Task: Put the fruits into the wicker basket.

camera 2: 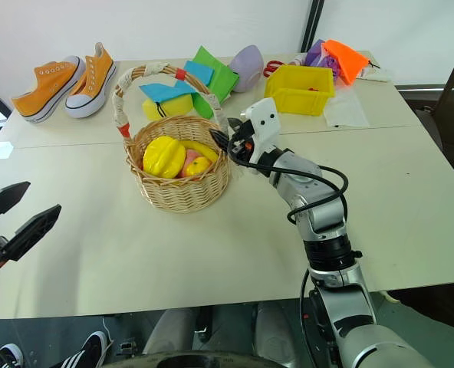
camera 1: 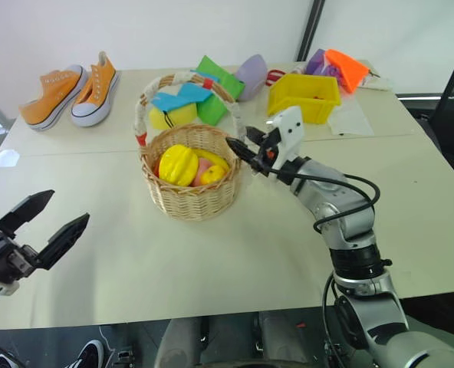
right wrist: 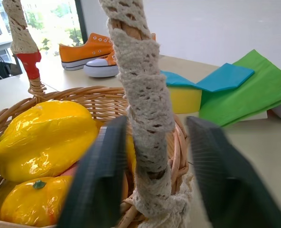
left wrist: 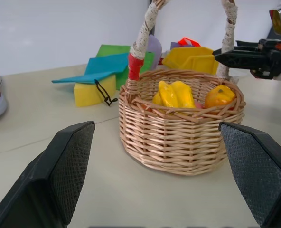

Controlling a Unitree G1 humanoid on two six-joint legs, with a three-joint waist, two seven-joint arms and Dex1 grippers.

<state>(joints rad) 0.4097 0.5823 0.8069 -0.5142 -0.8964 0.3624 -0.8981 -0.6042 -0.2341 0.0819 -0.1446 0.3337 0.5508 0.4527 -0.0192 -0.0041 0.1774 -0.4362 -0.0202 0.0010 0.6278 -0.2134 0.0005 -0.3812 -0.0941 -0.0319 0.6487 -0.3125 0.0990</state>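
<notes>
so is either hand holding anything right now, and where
The right hand has its fingers around the wicker basket's handle near its base, not visibly clamped. The left hand is open, holding nothing.

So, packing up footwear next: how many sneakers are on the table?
2: both orange sneakers sit side by side at the table's far left corner.

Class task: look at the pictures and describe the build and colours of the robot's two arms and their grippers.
The right arm has silver-grey segments, black joint rings and looping black cables, ending in a white wrist housing. The right gripper and left gripper each have two black, wedge-shaped fingers with textured pads.
</notes>
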